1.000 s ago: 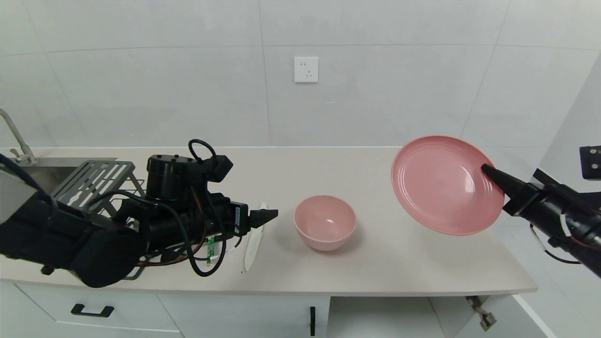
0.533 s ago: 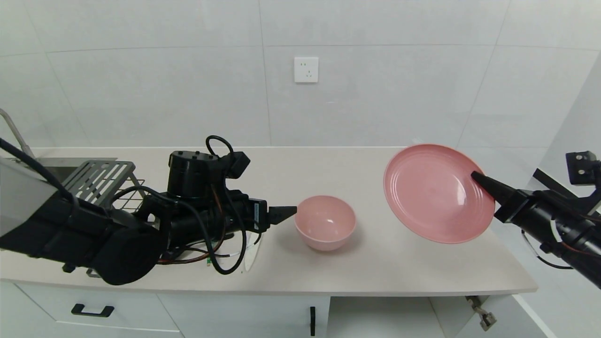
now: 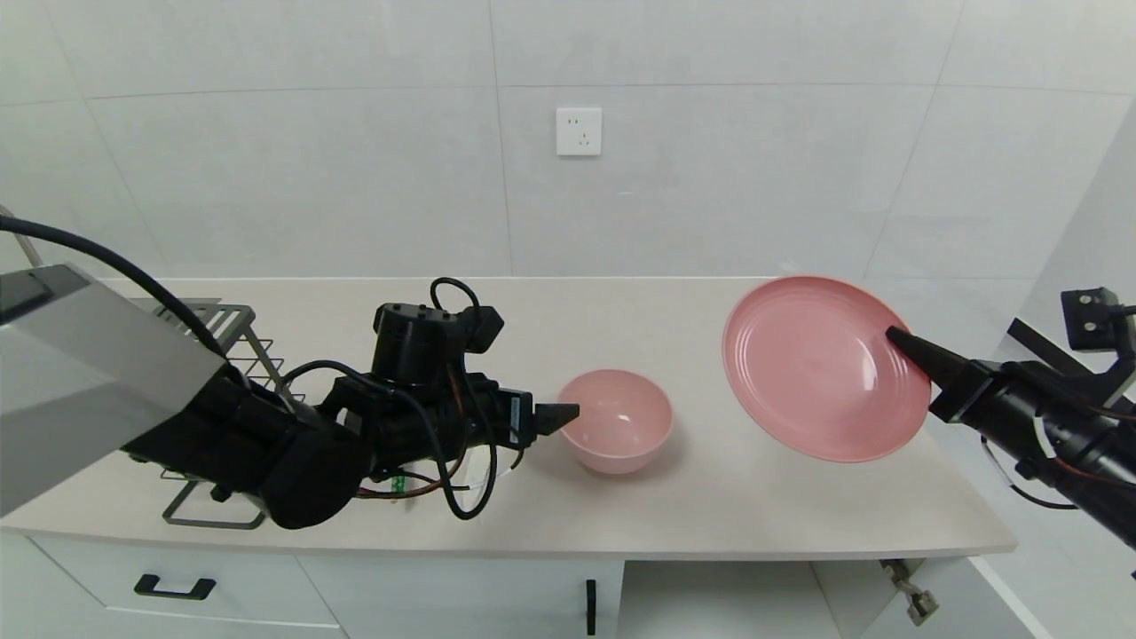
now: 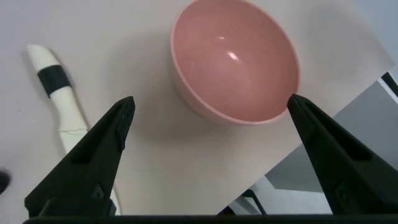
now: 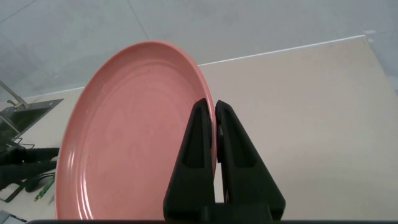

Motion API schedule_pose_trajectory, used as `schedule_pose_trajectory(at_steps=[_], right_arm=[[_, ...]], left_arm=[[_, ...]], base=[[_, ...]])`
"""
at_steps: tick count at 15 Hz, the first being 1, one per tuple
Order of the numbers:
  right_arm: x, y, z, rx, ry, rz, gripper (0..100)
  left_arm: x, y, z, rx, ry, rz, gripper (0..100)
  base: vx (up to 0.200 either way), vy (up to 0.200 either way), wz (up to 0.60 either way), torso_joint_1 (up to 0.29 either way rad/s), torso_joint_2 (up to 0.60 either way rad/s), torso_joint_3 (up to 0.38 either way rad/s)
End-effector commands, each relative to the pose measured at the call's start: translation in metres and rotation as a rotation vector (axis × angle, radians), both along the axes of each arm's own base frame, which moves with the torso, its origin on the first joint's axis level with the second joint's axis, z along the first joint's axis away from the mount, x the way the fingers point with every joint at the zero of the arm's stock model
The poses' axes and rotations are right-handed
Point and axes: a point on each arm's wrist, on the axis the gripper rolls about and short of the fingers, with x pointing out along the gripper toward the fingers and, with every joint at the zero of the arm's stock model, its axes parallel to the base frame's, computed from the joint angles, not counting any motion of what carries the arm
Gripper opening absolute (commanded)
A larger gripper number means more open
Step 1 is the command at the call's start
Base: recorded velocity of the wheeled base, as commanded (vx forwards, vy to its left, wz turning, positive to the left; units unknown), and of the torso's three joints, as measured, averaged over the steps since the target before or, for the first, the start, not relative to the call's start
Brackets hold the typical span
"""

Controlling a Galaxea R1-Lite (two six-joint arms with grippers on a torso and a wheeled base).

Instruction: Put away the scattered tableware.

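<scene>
Tilted pink plate (image 3: 816, 368) aloft; pink bowl (image 3: 614, 432) upright on counter (image 3: 710, 506).

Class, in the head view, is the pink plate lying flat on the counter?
No, the pink plate is tilted above the counter, its rim pinched by the right gripper.

Head view: I see a pale beige countertop (image 3: 728, 497) running along a wall of large white tiles (image 3: 293, 177). A white wall socket (image 3: 579, 131) sits on the wall above the counter's middle. Below the counter's front edge, white cabinet fronts (image 3: 444, 599) carry a black horizontal handle (image 3: 174, 587) at the left and a black vertical handle (image 3: 591, 607) near the centre. Further right I make out a metal hinge (image 3: 914, 603) beside an open cabinet bay. Right wrist view: a steel sink (image 5: 28, 112) with its tap (image 5: 12, 96) is set into the counter's left end.
</scene>
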Motion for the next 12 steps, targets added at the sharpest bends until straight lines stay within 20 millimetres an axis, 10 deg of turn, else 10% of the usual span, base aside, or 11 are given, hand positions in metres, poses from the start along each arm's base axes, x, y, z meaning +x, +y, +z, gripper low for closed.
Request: schedule_pose_trajectory(at_steps=[1, 12], right_arm=[[0.001, 0.0, -0.002, 0.0, 0.007, 0.0, 0], [0.002, 0.0, -0.002, 0.0, 0.007, 0.0, 0]], left_arm=[[0.005, -0.01, -0.018, 0.022, 0.036, -0.016, 100], [0.052, -0.038, -0.047, 0.0, 0.071, 0.03, 100]], base=[[0.0, 0.0, 0.0, 0.0, 0.0, 0.0], [0.0, 0.0, 0.0, 0.0, 0.0, 0.0]])
